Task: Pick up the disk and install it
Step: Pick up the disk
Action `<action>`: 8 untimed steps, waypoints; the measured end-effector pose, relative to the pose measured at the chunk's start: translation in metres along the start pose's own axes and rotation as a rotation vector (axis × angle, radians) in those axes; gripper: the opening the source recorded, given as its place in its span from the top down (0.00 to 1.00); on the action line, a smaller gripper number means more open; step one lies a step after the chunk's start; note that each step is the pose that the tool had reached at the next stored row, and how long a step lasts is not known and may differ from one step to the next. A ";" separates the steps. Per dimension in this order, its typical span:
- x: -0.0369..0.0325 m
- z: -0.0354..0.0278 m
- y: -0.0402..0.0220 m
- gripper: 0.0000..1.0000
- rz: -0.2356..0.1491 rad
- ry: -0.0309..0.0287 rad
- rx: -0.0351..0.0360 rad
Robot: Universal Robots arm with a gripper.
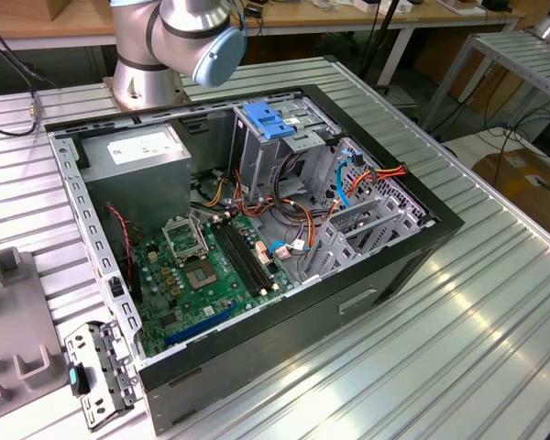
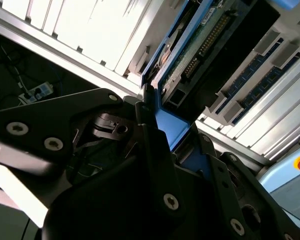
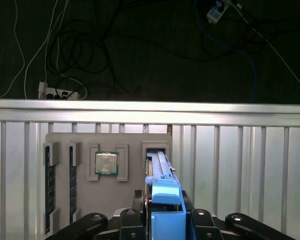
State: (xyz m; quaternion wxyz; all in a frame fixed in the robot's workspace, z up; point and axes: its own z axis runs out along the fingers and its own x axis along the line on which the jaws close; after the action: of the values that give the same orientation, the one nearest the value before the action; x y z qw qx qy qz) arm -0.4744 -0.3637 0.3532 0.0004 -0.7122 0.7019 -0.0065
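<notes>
The disk (image 3: 159,167) shows edge-on in the first wrist view, a thin body with a bright blue carrier end, standing upright at a slot of a grey tray (image 3: 130,140). My gripper (image 3: 165,212) is shut on the disk, a black finger on each side of the blue carrier. In the second wrist view the disk (image 2: 195,47) shows its green circuit board and blue rail running away from the gripper (image 2: 176,134). I cannot tell whether the disk's far end still rests in the slot.
The grey tray also holds a processor chip (image 3: 106,163) and memory sticks (image 3: 49,192). Beyond the table edge lie floor cables and a power strip (image 3: 57,92). The open computer case (image 1: 257,229) sits by the arm's base (image 1: 147,78), a paler blue bracket (image 1: 270,121) on its drive cage.
</notes>
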 end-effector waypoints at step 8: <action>0.0001 -0.0071 -0.0001 0.63 0.000 -0.0001 0.0002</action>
State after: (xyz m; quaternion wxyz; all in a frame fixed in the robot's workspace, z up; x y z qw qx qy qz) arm -0.4744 -0.3637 0.3603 0.0005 -0.7122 0.7019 -0.0065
